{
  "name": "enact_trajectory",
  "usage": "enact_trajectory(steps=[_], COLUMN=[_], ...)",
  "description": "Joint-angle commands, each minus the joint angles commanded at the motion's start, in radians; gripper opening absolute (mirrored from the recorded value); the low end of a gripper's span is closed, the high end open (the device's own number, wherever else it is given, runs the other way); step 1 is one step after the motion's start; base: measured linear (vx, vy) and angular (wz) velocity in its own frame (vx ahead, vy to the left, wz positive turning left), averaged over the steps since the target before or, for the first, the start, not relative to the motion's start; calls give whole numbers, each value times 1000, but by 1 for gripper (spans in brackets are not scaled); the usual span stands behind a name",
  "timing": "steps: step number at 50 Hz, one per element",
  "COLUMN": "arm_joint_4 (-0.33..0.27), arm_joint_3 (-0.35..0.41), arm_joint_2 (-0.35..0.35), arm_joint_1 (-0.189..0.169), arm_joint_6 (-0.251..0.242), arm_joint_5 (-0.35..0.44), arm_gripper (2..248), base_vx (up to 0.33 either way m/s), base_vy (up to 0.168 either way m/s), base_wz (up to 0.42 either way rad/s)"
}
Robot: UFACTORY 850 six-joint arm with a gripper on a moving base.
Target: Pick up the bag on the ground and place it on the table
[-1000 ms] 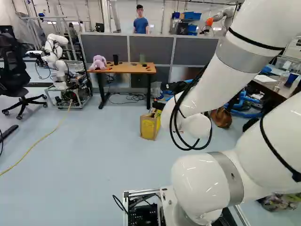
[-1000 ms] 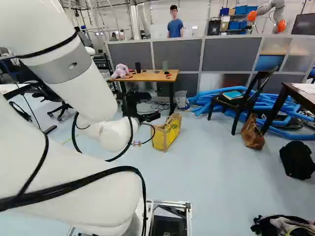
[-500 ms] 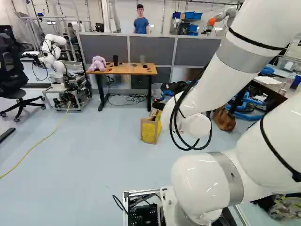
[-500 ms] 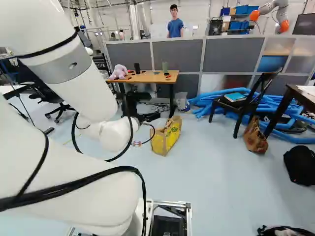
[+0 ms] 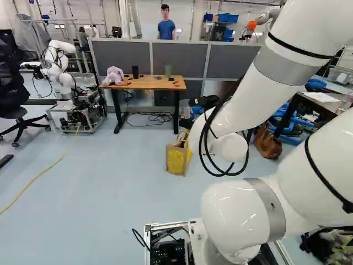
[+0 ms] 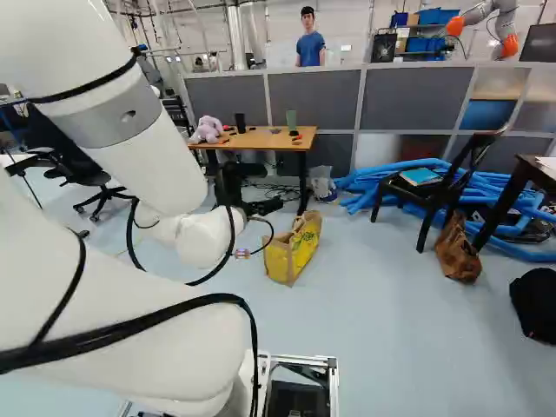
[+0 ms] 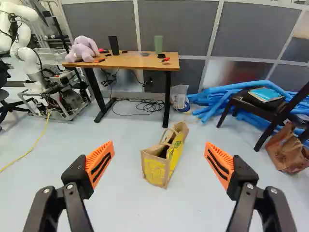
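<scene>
Ahead, bag [image 7: 155, 170] stands upright short of table edge [image 7: 126, 66], floor [image 7: 120, 203] all round.

Loc: robotics lab | another robot [image 7: 30, 63] on metal frame [image 7: 54, 117] | cables [image 7: 147, 107] on flr [image 7: 116, 193] | gry partitions [image 6: 313, 97] | vert. pipe [image 6: 235, 39]

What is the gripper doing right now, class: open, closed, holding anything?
Gripper: open, its two orange-padded fingers wide apart, holding nothing; the bag stands on the floor ahead.
</scene>
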Motion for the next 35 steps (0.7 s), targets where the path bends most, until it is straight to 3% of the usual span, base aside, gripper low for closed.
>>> enact_trajectory(steps=[35], arm_joint_4=[0], arm_joint_3=[0], arm_joint_2=[0], arm_joint_1=[0], arm_joint_6=[0], arm_joint_5=[0], arm_gripper=[247], base_vx=[158], base_vy=[4], base_wz=[4])
